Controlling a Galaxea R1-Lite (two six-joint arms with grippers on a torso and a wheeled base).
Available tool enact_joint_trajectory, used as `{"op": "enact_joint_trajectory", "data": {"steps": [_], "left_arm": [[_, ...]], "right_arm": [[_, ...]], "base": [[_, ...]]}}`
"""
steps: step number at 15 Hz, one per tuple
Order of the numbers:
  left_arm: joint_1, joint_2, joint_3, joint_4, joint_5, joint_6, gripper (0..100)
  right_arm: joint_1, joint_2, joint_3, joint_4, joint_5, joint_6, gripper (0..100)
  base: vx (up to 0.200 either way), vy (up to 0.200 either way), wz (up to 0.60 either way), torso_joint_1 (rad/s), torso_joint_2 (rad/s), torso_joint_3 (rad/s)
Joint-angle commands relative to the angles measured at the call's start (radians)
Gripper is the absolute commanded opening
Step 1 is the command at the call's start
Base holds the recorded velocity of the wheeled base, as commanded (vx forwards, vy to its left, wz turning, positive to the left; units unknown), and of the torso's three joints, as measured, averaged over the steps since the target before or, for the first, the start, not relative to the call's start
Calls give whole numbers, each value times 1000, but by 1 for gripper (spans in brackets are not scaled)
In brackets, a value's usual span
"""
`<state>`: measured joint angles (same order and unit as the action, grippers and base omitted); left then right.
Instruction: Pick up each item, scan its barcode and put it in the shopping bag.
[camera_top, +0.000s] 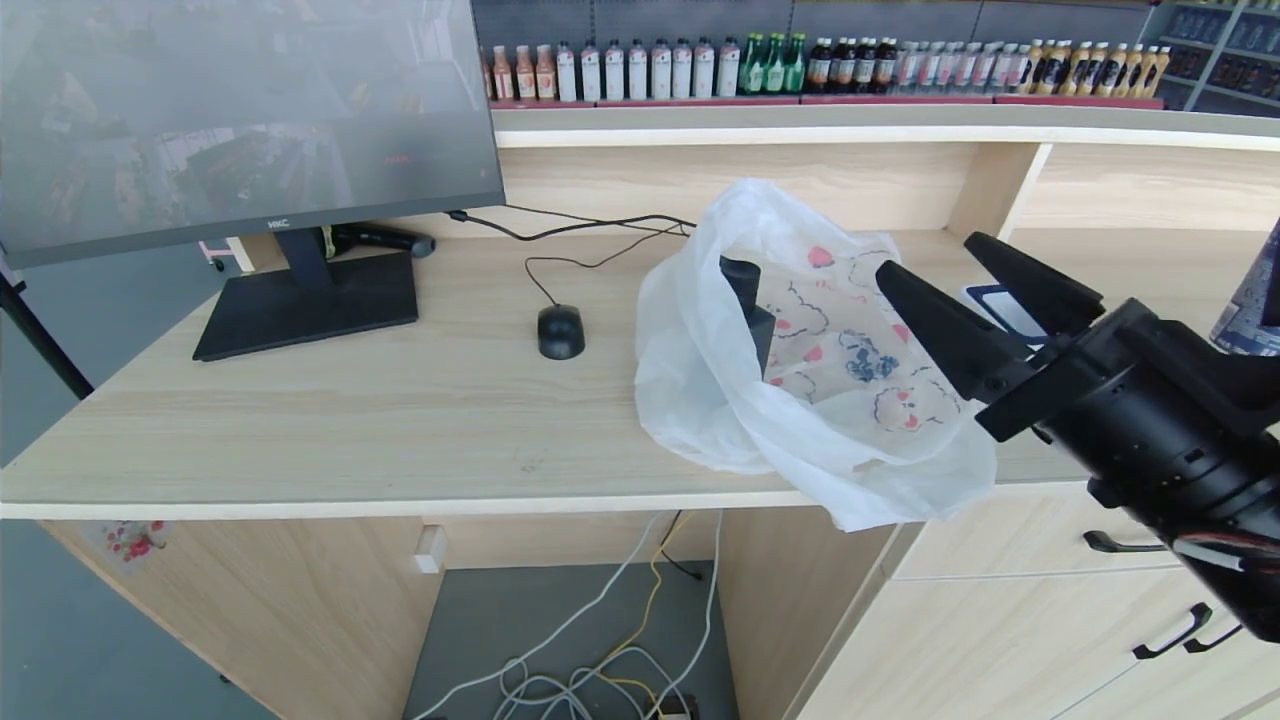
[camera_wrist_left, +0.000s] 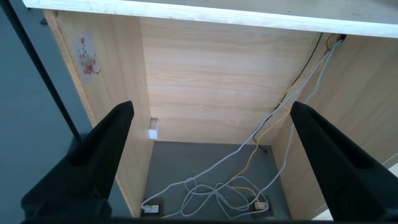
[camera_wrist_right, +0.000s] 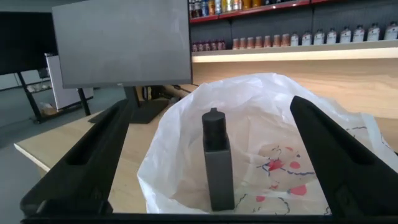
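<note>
A white translucent shopping bag (camera_top: 712, 400) with bear and heart prints lies open on the wooden counter (camera_top: 380, 420). A dark grey bottle (camera_top: 746, 300) with a round cap stands upright inside it. My right gripper (camera_top: 930, 255) hangs open just right of the bag's mouth, holding nothing. In the right wrist view the bottle (camera_wrist_right: 217, 162) and the bag (camera_wrist_right: 286, 118) sit straight ahead between the open fingers of the right gripper (camera_wrist_right: 211, 104). My left gripper (camera_wrist_left: 211, 155) is open and empty below the counter edge, facing the cables under the desk.
A monitor (camera_top: 240, 110) on a black stand fills the back left. A black handheld device (camera_top: 380, 238) lies behind the stand, and a mouse (camera_top: 560, 331) lies mid-counter. A blue-and-white flat item (camera_top: 1003, 305) and a printed container (camera_top: 1250, 300) are at the right.
</note>
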<state>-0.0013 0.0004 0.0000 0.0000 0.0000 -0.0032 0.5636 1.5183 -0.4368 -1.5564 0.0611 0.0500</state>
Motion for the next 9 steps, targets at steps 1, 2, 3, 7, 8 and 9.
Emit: {"op": "enact_joint_trajectory", "data": {"steps": [1,2,3,7,8,9], "left_arm": [[0,0,0,0,0,-1,100],[0,0,0,0,0,-1,100],[1,0,0,0,0,-1,100],[0,0,0,0,0,-1,100],[0,0,0,0,0,0,100],[0,0,0,0,0,9,100]], "right_arm": [[18,-92,46,-7,0,8,100],[18,-104,61,-7,0,8,100],[18,-112,73,-8,2,8,100],[18,-121,93,-8,2,8,100],[18,-125,133,-14,2,5,100],[18,-127,151,-14,3,5,100]], "base": [[0,0,0,0,0,0],[0,0,0,0,0,0],[0,0,0,0,0,0],[0,0,0,0,0,0],[0,0,0,0,0,0],[0,0,0,0,0,0]]}}
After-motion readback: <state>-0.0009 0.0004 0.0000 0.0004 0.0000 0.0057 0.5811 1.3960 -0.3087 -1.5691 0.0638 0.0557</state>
